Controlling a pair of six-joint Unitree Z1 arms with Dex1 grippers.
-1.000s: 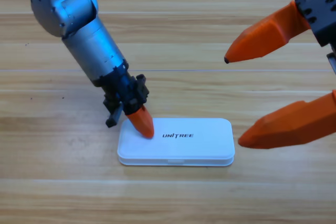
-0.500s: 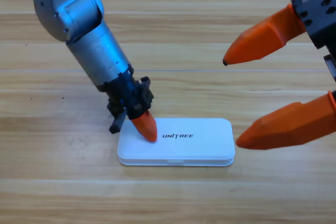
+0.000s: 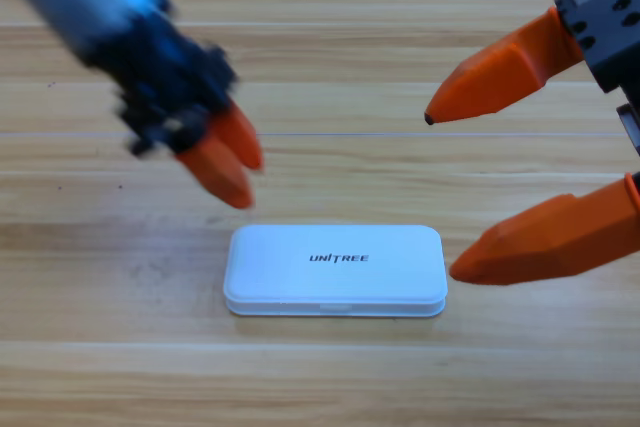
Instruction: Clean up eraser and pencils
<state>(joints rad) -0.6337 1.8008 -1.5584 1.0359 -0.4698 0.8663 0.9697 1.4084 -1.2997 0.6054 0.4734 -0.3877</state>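
Note:
The eraser and the pencils are out of view. A white case lies closed on the wooden table, below the middle of the high view. My left gripper hangs blurred above and to the left of the case, off its lid, with its orange jaws partly open and nothing between them. At the right edge my right gripper shows large, open wide and empty, its lower jaw tip just right of the case's right end.
My left gripper has lifted off the left part of the case lid and swung up and to the left. The case stays closed in place. The right gripper has barely moved.

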